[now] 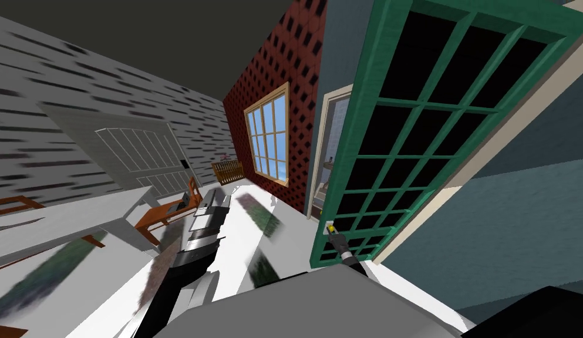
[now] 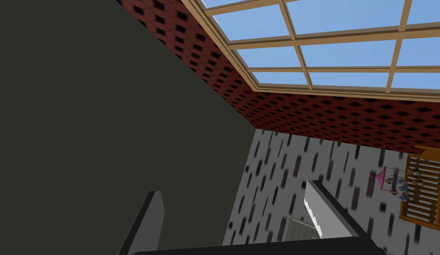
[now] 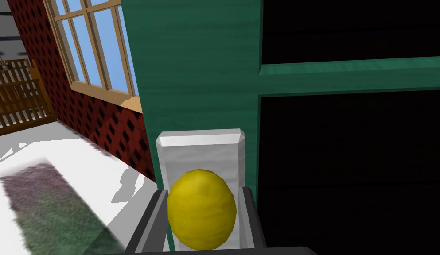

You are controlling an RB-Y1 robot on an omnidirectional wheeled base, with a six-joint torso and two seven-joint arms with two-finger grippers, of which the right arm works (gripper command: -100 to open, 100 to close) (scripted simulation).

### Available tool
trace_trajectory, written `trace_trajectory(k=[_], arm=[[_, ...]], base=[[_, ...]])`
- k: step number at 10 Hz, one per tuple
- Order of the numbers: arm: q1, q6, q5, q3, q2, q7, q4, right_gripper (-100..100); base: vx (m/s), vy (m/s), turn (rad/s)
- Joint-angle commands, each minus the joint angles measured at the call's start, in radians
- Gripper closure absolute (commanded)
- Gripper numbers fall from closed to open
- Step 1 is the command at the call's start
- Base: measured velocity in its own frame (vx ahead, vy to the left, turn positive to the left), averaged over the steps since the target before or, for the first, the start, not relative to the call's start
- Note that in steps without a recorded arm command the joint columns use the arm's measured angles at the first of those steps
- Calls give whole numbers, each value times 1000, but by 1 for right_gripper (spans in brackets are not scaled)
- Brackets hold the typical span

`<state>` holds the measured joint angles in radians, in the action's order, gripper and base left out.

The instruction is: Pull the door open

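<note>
Since the door [image 1: 353,146] is a tall green lattice of stiles and bars around black panes, I judge it rigid and fairly heavy, swinging on its hinges rather than flexing, so the pull should follow its arc. Its only sensible hold is the yellow knob [image 3: 202,214], set on a pale backplate [image 3: 199,150] at the door's free edge. The knob is round and smooth and looks likely to slip under a straight tug. The right gripper [image 3: 202,192] already has it, one blade pressed to each side. The left gripper [image 2: 232,190] hangs out over the room with its blades spread and nothing between them. The white floor [image 1: 243,246] carries smeared dark patches, and a red patterned wall [image 1: 272,58] with a window [image 1: 266,138] runs beside the door. A pale table [image 1: 61,220] stands well apart.
</note>
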<state>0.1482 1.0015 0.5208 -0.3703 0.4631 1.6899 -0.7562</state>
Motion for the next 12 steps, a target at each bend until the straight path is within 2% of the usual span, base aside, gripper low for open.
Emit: trace_trajectory(k=[1,2,9,10,12], arm=[[7,20,-8,-11,10,15,5,100],[9,26,-10,-13,13,19,7,100],[40,114,-45,-60,60,86,31,100],[37,100,-42,-56,56,79,28,100],[42,119,-50,-65,61,91,40,100]], base=[[-138,-26,132],[-178,-47,121],[-214,-56,129],[-90,-24,24],[-151,-48,132]])
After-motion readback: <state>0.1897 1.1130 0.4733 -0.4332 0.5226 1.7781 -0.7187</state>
